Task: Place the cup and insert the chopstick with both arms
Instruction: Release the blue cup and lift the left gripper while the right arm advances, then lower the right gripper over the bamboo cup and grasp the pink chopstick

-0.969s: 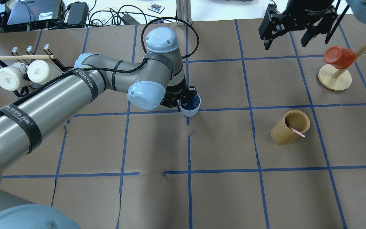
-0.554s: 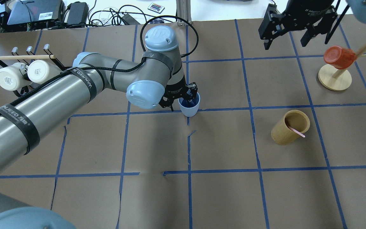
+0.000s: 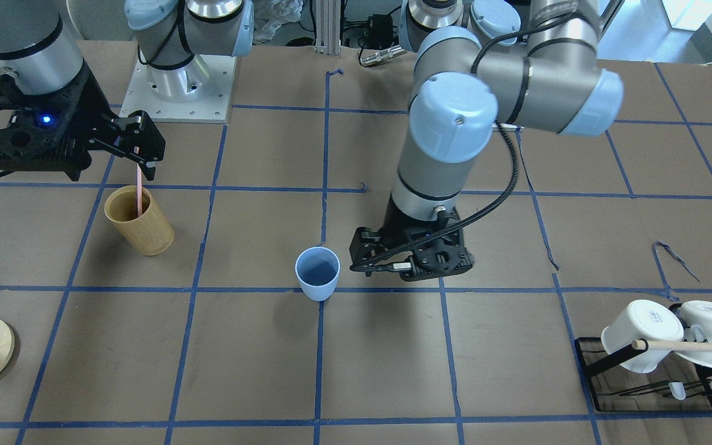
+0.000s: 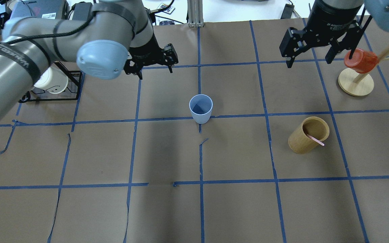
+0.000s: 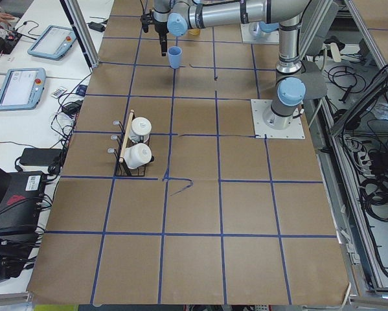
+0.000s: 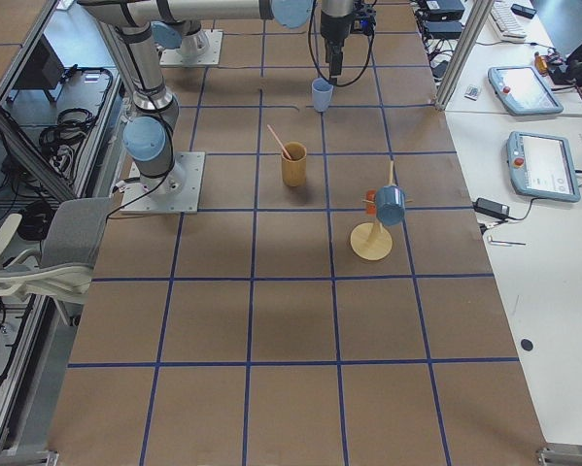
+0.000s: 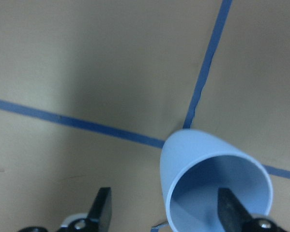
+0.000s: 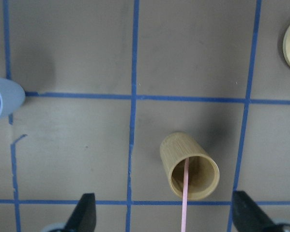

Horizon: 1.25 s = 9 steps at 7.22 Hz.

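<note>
The light-blue cup (image 4: pixel 200 108) stands upright on a blue tape crossing, also in the front view (image 3: pixel 317 272) and the left wrist view (image 7: pixel 215 188). My left gripper (image 4: pixel 154 69) is open and empty, raised above the table on the cup's left side (image 3: pixel 410 271); its jaws are off to the side of the cup. The pale-pink chopstick (image 4: pixel 314 139) leans in the tan wooden holder (image 4: pixel 307 135). My right gripper (image 4: pixel 309 59) is open and empty, high above the holder; the chopstick (image 8: pixel 185 203) shows between its jaws, far below (image 8: pixel 166 217).
A black rack with white mugs (image 3: pixel 659 337) and a wooden dowel sits at the table's left end (image 4: pixel 51 81). A wooden cup stand (image 4: pixel 356 81) with a red cup (image 4: pixel 361 60) stands right of the holder. Brown paper with blue tape lines covers the table.
My left gripper opened off the cup's rim and rose away to the left. The cup stays standing on the crossing. My right gripper shifted slightly toward the holder.
</note>
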{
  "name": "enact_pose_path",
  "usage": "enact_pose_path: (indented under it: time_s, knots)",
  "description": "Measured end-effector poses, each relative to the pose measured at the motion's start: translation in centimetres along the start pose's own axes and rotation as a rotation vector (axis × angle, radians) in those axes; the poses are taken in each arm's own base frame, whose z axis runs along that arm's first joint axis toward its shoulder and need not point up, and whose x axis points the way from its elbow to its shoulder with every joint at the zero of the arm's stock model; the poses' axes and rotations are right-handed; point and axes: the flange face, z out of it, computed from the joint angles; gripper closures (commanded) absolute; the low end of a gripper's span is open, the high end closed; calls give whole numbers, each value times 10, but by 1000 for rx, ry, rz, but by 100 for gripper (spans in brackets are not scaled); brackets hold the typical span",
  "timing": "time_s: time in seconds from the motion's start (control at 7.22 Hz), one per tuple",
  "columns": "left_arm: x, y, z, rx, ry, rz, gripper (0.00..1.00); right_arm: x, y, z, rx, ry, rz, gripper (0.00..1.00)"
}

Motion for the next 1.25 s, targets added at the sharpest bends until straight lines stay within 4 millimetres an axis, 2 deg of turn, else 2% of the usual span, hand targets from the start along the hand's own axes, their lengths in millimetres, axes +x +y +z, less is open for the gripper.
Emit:
enact_pose_path:
  time_s: [0.14, 0.28, 0.55, 0.69, 0.83, 1.11, 1.25]
  knots:
    - [-30, 3, -30, -2, -25, 76, 0, 2, 15, 18, -46, 28, -8, 0]
    - [-51, 15, -56, -12, -57, 139, 0, 2, 30, 37, -78, 41, -12, 0]
    - [-69, 41, -86, -21, -76, 229, 0, 2, 62, 80, -142, 92, -2, 0]
    - [-73, 45, -90, -23, -79, 249, 0, 2, 75, 100, -160, 116, 8, 3]
    - [-74, 46, -93, -21, -80, 258, 0, 1, 84, 115, -165, 127, 15, 15]
    - [-74, 46, -96, -16, -80, 255, 0, -1, 93, 132, -187, 132, 16, 38]
    - [-73, 46, -96, -16, -79, 253, 0, -1, 95, 136, -195, 133, 15, 54]
